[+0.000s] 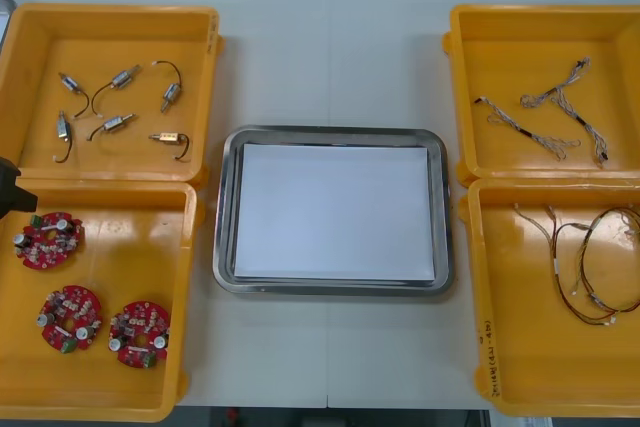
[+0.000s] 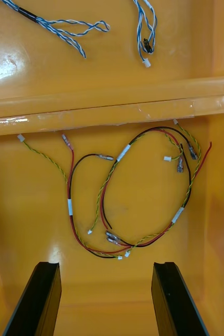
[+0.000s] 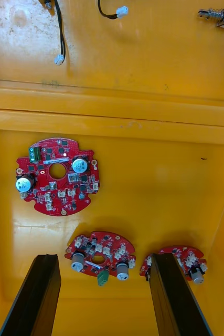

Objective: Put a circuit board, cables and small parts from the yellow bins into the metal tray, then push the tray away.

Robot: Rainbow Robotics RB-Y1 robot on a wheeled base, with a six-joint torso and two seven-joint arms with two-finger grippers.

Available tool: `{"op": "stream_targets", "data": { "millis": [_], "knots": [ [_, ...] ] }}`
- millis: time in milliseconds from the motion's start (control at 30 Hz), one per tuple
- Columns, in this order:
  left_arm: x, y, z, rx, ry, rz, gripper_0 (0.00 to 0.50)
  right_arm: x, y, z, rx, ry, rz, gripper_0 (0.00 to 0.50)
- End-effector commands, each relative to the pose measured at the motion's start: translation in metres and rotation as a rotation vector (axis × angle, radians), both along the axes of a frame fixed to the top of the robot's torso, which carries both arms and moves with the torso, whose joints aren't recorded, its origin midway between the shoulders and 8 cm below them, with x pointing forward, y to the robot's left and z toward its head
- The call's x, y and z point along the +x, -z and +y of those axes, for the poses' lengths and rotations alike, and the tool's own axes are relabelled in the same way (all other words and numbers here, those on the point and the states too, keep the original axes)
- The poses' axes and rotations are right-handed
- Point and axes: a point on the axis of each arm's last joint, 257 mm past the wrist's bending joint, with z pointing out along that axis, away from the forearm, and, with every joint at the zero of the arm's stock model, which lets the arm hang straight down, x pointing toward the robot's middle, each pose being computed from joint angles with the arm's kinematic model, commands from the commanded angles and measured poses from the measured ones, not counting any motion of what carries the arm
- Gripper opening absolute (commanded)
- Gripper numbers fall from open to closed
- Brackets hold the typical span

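My left pincer (image 3: 104,262) is closest. Its two black fingers stand wide apart and hold nothing. It hangs over the yellow bin (image 1: 185,277) at the lower left of the front view. A round red circuit board (image 3: 98,254) lies flat on the bin floor between my fingers. I think that is the one to take first.

To do it well, I should go straight down with one finger on each side of the board. I should pinch it by its edge, not by the little cans that stick up on it. Another board (image 3: 188,262) sits just beside one finger, so I must not bump it. A third board (image 3: 56,176) lies farther off and is not in the way. Then I lift slowly, so the board does not slip or tip.

The metal tray (image 1: 226,207) waits in the middle of the front view, white inside, with nothing in it yet.

My right pincer (image 2: 106,268) is wide open too and has hold of nothing. It hangs over the red and yellow cables (image 2: 127,199) in the lower right bin (image 1: 480,347). It can wait for its turn.
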Motion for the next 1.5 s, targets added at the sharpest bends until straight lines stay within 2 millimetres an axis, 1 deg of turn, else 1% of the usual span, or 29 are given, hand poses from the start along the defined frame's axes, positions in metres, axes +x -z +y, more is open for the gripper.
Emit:
{"op": "stream_targets", "data": {
  "millis": [33,1500],
  "knots": [
    [-0.0012,-0.0180,0.0143,0.095,0.074,-0.031,0.500,0.0025,-0.0180,-0.0112,-0.018,0.039,-0.031,0.500],
    [-0.0012,-0.0180,0.0143,0.095,0.074,-0.031,0.500,0.0025,-0.0180,-0.0112,-0.018,0.039,-0.031,0.500]
  ]
}}
